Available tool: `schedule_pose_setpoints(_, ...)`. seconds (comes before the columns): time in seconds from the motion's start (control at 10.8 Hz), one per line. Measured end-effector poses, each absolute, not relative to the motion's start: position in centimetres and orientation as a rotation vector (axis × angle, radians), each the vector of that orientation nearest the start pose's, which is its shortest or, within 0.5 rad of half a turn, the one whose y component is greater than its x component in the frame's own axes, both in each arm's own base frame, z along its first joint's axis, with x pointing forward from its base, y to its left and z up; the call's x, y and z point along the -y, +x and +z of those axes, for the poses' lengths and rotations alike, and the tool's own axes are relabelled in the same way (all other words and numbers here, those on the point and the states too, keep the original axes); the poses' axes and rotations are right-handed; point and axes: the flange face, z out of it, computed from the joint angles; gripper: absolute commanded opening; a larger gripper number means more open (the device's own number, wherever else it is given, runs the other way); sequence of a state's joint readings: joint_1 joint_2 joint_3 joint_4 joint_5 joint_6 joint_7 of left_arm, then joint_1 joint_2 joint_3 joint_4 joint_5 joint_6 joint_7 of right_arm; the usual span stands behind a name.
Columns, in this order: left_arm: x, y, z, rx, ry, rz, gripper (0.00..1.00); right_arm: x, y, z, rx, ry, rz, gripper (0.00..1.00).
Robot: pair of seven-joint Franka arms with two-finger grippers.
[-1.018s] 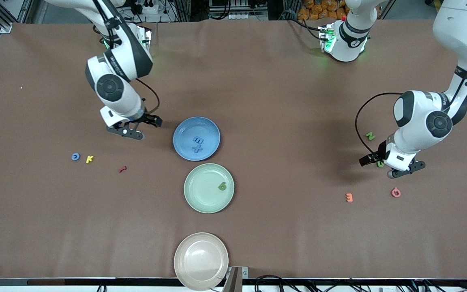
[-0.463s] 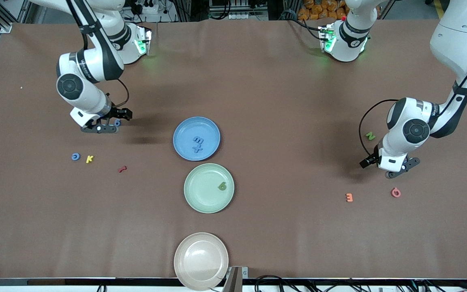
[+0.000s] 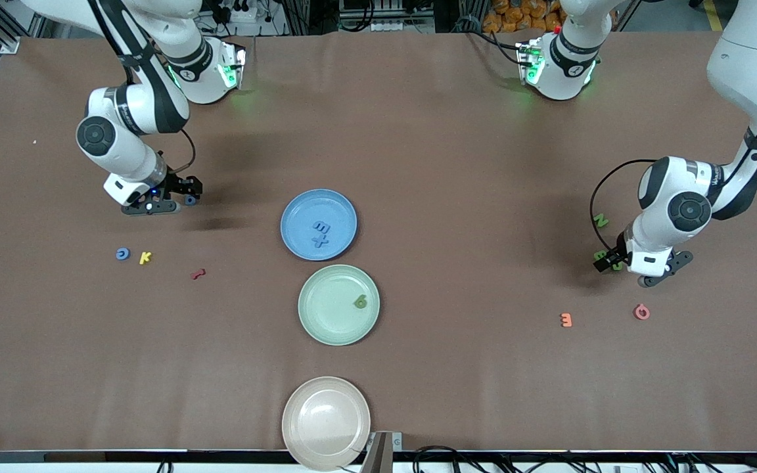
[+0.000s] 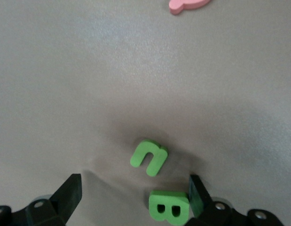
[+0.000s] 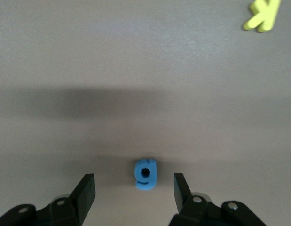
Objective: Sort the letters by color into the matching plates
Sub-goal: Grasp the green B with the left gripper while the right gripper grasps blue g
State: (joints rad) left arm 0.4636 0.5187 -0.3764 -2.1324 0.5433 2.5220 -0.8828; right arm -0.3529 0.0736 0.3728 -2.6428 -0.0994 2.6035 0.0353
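Front view: two arms low over brown table (image 3: 418, 131), one at each end.
R claw (image 5: 134, 188): fingers spread, nothing gripped; blue letter "g" (image 5: 145, 173) lies flat on table between the tips.
L claw (image 4: 133, 190): fingers wide apart, nothing gripped; green "n" (image 4: 148, 157) lies just ahead between them, green "B" (image 4: 169, 206) beside one fingertip; can't tell if touching.
Blue plate (image 3: 299, 210): mid-table, round, matte; two blue letters in it.
Green plate (image 3: 326, 322): pale mint, nearer the front cam than blue plate; one green "6" (image 3: 360, 301).
Near R claw: yellow "K" (image 5: 263, 14).
Near L claw: pink letter (image 4: 188, 4).
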Motion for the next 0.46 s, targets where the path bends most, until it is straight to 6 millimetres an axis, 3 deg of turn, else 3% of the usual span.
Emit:
schedule_pose_setpoints(0.28,-2.9,55.3,17.8,0.853,-2.971,0.032,1.00,-1.1,41.0,18.7,0.168,-3.121,0.211,0.73)
schedule_pose_setpoints(0.46,-2.9,55.1,18.5,0.871,-2.998,0.031,1.00,0.1,40.8,18.1,0.199,-3.110,0.222,0.66)
